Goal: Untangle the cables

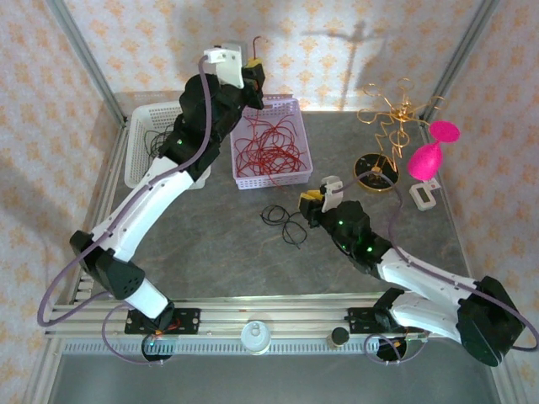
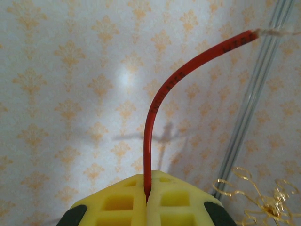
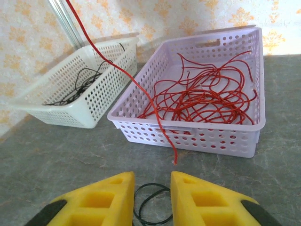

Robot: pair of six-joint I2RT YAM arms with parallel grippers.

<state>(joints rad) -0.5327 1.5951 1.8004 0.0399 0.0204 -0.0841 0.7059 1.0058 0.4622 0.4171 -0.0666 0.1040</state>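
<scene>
Red cable [image 2: 155,108] is pinched between the pressed-together yellow fingers of my left gripper [image 2: 146,200], raised above the lilac basket [image 3: 211,139]. The strand's loose end hangs in front of that basket's near wall. My right gripper [image 3: 153,188] is held well above the grey table [image 3: 56,160] with its fingers spread, a black cable [image 3: 150,207] loop lying just ahead of them. More red cables [image 3: 207,99] fill the lilac basket, and black cables [image 3: 80,82] the white basket [image 3: 94,101] beside it.
</scene>
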